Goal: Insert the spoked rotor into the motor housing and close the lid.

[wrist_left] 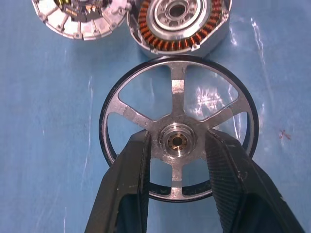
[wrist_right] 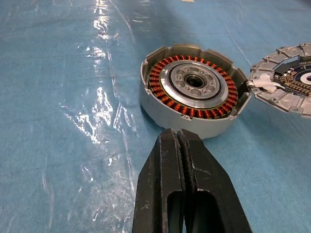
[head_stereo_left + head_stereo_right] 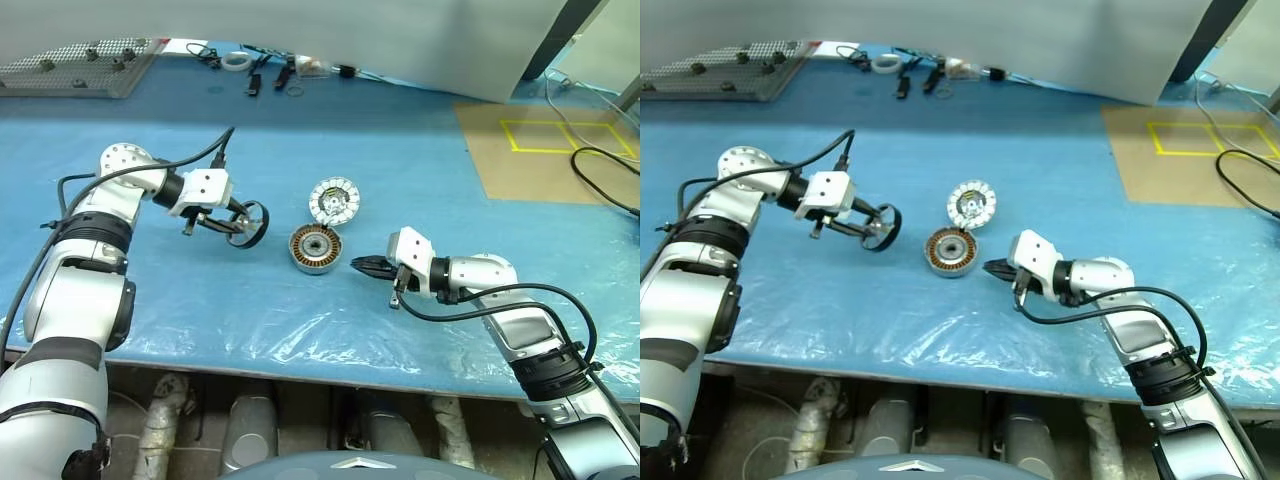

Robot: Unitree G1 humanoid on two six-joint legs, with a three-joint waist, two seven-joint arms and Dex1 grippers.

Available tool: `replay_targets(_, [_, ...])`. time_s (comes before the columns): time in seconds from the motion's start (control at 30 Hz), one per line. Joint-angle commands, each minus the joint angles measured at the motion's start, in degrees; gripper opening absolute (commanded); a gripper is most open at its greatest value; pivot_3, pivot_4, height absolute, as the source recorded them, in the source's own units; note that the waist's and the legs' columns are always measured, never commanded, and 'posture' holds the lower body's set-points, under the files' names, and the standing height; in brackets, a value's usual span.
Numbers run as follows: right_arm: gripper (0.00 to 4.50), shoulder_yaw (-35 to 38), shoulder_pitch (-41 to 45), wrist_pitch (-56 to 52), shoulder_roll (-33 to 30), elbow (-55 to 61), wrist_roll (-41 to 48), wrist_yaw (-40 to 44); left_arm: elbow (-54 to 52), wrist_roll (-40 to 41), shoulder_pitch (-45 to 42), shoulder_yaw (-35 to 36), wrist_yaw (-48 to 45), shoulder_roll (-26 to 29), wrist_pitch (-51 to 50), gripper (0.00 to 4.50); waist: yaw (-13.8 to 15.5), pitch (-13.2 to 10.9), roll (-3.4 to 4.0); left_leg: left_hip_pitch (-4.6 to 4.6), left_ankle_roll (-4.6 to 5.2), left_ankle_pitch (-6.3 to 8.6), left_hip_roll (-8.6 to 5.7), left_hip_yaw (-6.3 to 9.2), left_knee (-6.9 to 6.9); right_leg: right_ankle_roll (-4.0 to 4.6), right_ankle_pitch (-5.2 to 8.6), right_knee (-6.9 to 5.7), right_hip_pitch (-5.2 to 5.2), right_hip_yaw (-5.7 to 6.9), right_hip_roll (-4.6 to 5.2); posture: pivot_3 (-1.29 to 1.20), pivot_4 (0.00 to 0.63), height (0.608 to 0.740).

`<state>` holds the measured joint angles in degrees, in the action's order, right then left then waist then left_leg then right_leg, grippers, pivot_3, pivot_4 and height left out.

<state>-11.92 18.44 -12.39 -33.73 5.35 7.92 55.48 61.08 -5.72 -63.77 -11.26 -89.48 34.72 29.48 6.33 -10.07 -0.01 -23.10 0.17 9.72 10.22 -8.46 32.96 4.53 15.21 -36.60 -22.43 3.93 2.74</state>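
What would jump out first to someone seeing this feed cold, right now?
Most striking is the spoked rotor, clamped by the left gripper at its hub and carried above the blue table cover, left of the parts. Next is the motor housing at the table's middle, open with its copper windings showing, and the lid lying against its far edge, segmented face up. The right gripper sits shut just beside the housing.

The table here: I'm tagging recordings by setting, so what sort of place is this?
Probably a workshop bench: blue plastic sheet over the table, a perforated tool board with loose cables nearby, and motor parts laid out.
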Motion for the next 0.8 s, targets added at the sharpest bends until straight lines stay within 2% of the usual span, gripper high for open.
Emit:
replay_targets(0.03, [0.0,1.4,0.7,1.2,-0.2,1.1,0.8,0.1,-3.4,3.5,-3.3,2.3,1.6,-2.6,-2.0,1.6,0.3,0.0,-0.01,-0.01,0.0,0.0,0.0,0.0,0.01,0.0,0.0,0.0,0.0,0.0,0.0,0.0,0.15,0.74])
replay_targets(0.27, [0.0,1.1,0.3,1.3,0.0,1.2,0.3,-0.9,-5.4,5.9,-1.9,3.0,3.6,-6.7,-4.2,1.6,0.6,0.0,-0.01,0.01,0.01,0.0,0.01,-0.02,0.01,0.0,0.0,-0.03,-0.02,0.0,-0.01,0.0,0.15,0.74])
replay_targets(0.5, [0.0,1.3,-0.2,1.1,-0.2,1.7,0.2,-1.7,-7.2,7.9,0.0,2.9,0.4,-7.8,-6.6,1.6,0.8,0.0,-0.01,-0.01,0.02,0.0,0.0,-0.02,0.01,-0.01,-0.01,-0.02,-0.02,0.01,0.0,0.0,0.15,0.74])
replay_targets(0.8, [0.0,0.8,-0.7,0.7,0.0,2.3,0.0,-2.8,-7.7,7.5,2.7,2.1,1.4,-10.6,-5.6,1.6,0.8,0.0,-0.01,-0.01,0.02,0.0,0.0,-0.01,0.02,-0.01,-0.01,-0.02,-0.01,0.02,0.0,0.0,0.15,0.74])
